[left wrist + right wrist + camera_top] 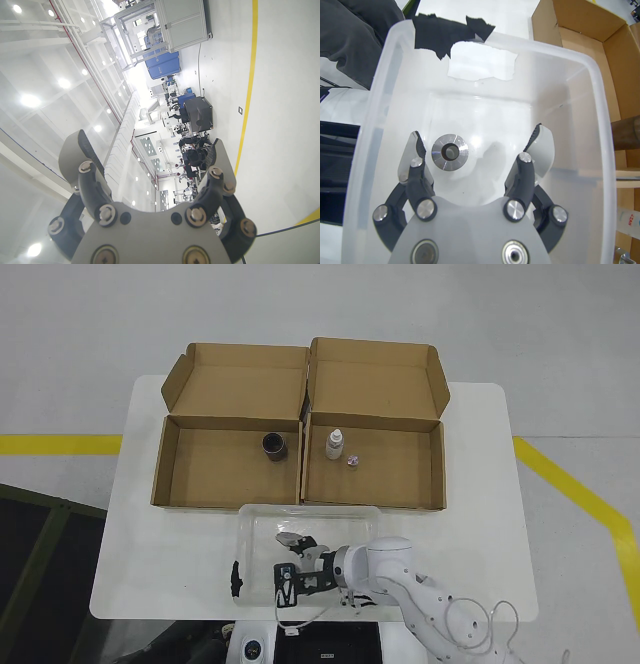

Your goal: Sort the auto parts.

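A silver metal bushing (450,151) with a centre hole lies on the floor of the clear plastic bin (602,105). My right gripper (478,131) hangs open inside the bin just above it, one finger close beside the part, nothing held. From above, the right gripper (290,566) points toward the bin's (310,508) taped end. The left cardboard box (175,464) holds a dark cylinder (273,446). A small white bottle (335,444) and a tiny metal piece (352,460) are in the right box (437,464). My left gripper (150,138) is open and empty, aimed at the room.
The two boxes stand side by side behind the bin on the white table (480,554), flaps raised at the back. Black tape (450,42) marks the bin's end wall. The bin's walls closely surround the right gripper.
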`<state>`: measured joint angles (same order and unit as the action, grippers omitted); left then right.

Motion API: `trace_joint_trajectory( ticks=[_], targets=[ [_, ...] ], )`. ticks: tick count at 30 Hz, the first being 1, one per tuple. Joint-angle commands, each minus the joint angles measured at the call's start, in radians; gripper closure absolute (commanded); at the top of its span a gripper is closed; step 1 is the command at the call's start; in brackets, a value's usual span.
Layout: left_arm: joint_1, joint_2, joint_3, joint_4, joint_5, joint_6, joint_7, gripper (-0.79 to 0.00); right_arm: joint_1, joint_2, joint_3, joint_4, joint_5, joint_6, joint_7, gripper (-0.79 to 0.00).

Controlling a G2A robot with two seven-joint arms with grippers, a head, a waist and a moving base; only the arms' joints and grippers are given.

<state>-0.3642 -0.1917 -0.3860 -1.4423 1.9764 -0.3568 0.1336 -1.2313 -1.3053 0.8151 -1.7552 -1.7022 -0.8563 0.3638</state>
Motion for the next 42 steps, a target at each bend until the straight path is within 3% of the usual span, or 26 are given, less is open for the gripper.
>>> trace_joint_trajectory(
  ticks=[1, 5, 8, 11, 19, 20, 22, 42],
  targets=[
    [0.000, 0.000, 0.000, 0.000, 0.000, 0.000, 0.000, -0.785, 0.003, 0.001, -0.001, 0.011, 0.000, -0.001, 0.002, -0.683],
    [0.000, 0.000, 0.000, 0.000, 0.000, 0.000, 0.000, -0.785, 0.011, 0.002, -0.003, 0.029, 0.005, 0.000, -0.001, -0.646],
    [0.000, 0.000, 0.000, 0.000, 0.000, 0.000, 0.000, -0.785, 0.016, 0.003, -0.006, 0.037, 0.008, -0.002, -0.003, -0.542],
    [0.000, 0.000, 0.000, 0.000, 0.000, 0.000, 0.000, -0.785, 0.021, 0.004, -0.009, 0.049, 0.014, -0.004, -0.004, -0.379],
    [0.000, 0.000, 0.000, 0.000, 0.000, 0.000, 0.000, -0.785, 0.037, 0.005, -0.019, 0.076, 0.025, -0.002, -0.003, -0.256],
    [0.000, 0.000, 0.000, 0.000, 0.000, 0.000, 0.000, -0.785, 0.039, 0.005, -0.020, 0.077, 0.027, -0.003, -0.003, -0.212],
    [0.000, 0.000, 0.000, 0.000, 0.000, 0.000, 0.000, -0.785, 0.042, 0.006, -0.022, 0.079, 0.031, -0.002, -0.004, 0.000],
    [0.000, 0.000, 0.000, 0.000, 0.000, 0.000, 0.000, -0.785, 0.055, 0.012, 0.008, -0.027, 0.132, 0.033, -0.055, 0.000]
  ],
)
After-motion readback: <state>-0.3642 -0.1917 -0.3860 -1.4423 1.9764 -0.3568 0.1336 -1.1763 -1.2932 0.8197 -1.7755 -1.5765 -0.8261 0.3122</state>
